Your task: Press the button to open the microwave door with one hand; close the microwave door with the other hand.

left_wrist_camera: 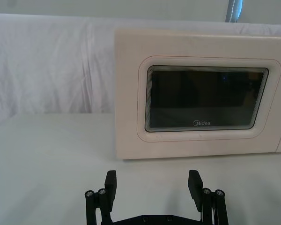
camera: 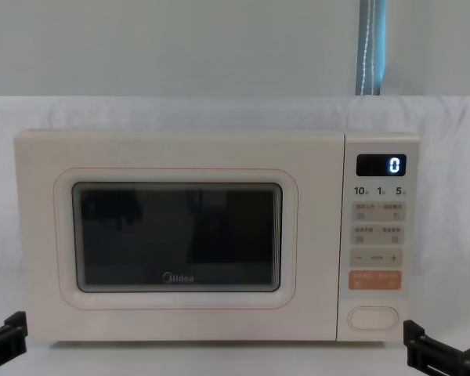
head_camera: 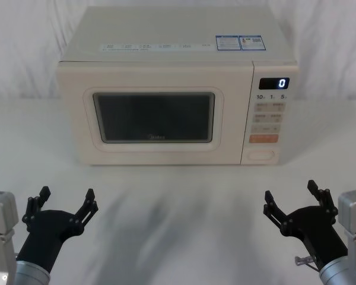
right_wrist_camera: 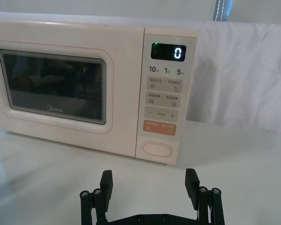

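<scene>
The cream microwave stands at the back of the table with its door [head_camera: 154, 116] [left_wrist_camera: 196, 103] [right_wrist_camera: 61, 89] [camera: 176, 239] flush shut, dark window and "Midea" logo facing me. The wide cream button [head_camera: 261, 155] [right_wrist_camera: 157, 150] [camera: 373, 317] sits at the bottom of the control panel, under the orange key. My left gripper [head_camera: 66, 201] [left_wrist_camera: 152, 184] hovers open near the table's front left, well short of the door. My right gripper [head_camera: 293, 198] [right_wrist_camera: 149, 181] is open at the front right, level with the panel and apart from it.
The display [head_camera: 274, 84] reads 0. White cloth covers the table [head_camera: 178, 196] and the backdrop. A broad bare strip of table lies between the grippers and the microwave's front. A blue-grey pole [camera: 371, 47] stands behind the cloth.
</scene>
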